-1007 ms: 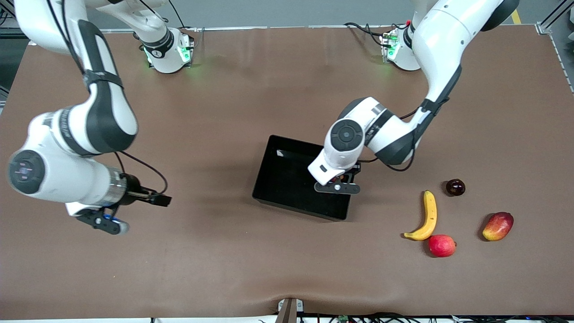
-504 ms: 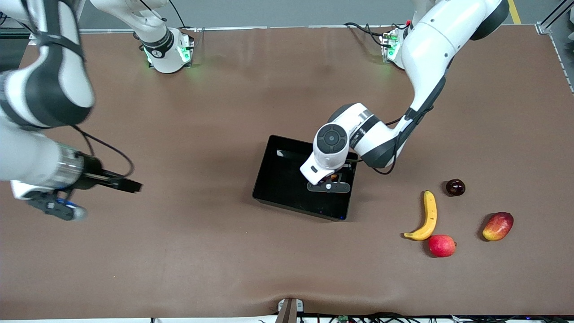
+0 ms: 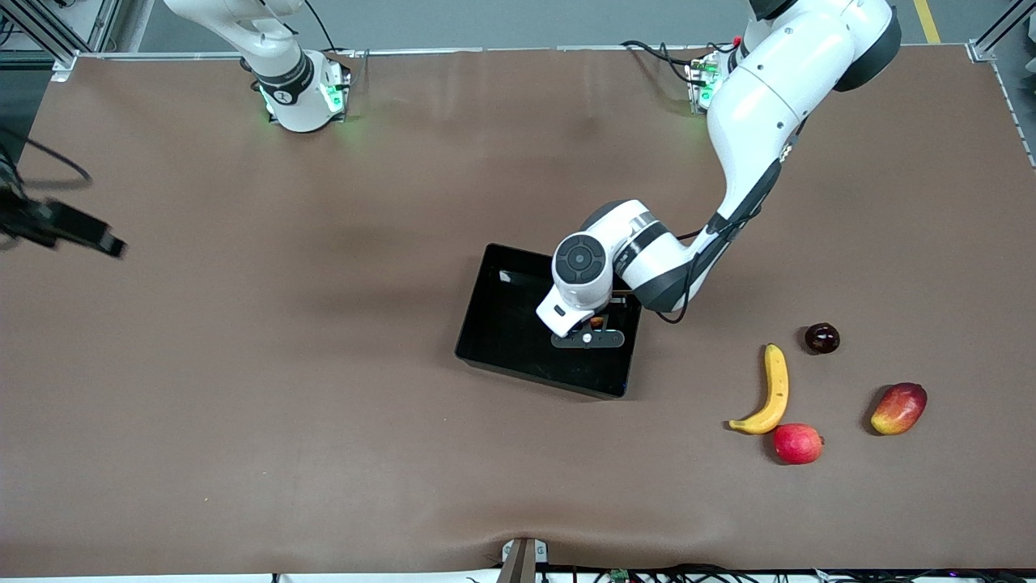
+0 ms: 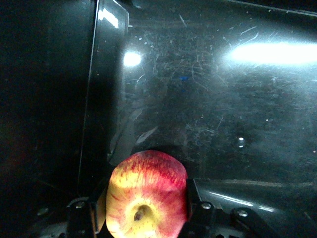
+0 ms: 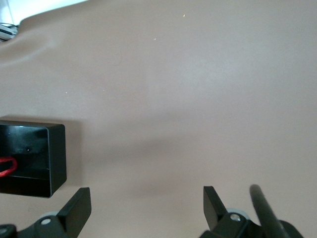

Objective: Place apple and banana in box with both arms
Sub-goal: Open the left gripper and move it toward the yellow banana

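Red, yellow-streaked apple point(image 4: 147, 195) sits pinched in the left gripper point(image 4: 143, 218) over the glossy black box point(image 3: 494, 332); right gripper point(image 5: 147, 210) spread.

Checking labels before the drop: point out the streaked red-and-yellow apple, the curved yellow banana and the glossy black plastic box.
Streaked red-and-yellow apple point(image 4: 146, 193): left wrist view, middle of its skin.
Curved yellow banana point(image 3: 774, 389): front view, mid-length of its body.
Glossy black plastic box point(image 3: 506, 320): front view, bare floor.
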Robot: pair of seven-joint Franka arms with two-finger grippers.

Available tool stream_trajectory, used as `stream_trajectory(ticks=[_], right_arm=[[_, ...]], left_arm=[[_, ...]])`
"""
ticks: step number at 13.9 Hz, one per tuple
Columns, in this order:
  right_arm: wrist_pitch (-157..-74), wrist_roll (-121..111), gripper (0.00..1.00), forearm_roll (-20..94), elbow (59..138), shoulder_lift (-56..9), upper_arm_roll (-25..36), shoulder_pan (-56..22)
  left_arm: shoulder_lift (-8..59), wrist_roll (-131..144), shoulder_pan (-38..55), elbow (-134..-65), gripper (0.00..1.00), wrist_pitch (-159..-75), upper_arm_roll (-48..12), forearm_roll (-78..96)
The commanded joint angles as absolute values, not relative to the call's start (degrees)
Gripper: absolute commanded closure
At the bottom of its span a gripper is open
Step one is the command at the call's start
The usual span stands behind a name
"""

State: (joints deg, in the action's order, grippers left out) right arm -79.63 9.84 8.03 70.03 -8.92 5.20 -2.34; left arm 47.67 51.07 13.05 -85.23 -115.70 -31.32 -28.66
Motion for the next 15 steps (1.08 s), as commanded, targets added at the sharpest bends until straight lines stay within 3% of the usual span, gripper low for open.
stream_trajectory(ticks=[1,5,9,15], right_arm=[[-80.42,8.88,0.00,7.03,78.53,-3.01,5.45,-2.29],[-81.74,-2.78,0.00,5.36,85.59,2.19,7.90,-2.11],[-79.37,-13.71,0.00,1.50,86.13,3.86,9.32,-2.11],[-78.22,-13.62,0.00,1.23,86.22,4.48,9.32,-1.41]], left_arm=[[47.90,53.08,13.62,-84.64,0.00,-116.10,-31.11,-30.06],[43.96,51.95,11.35,-83.07,0.00,-115.41,-31.29,-29.88],[39.30,46.43,5.11,-81.65,0.00,-115.05,-31.73,-28.13],[38.76,22.98,-6.31,-81.74,0.00,-115.05,-31.64,-28.04]])
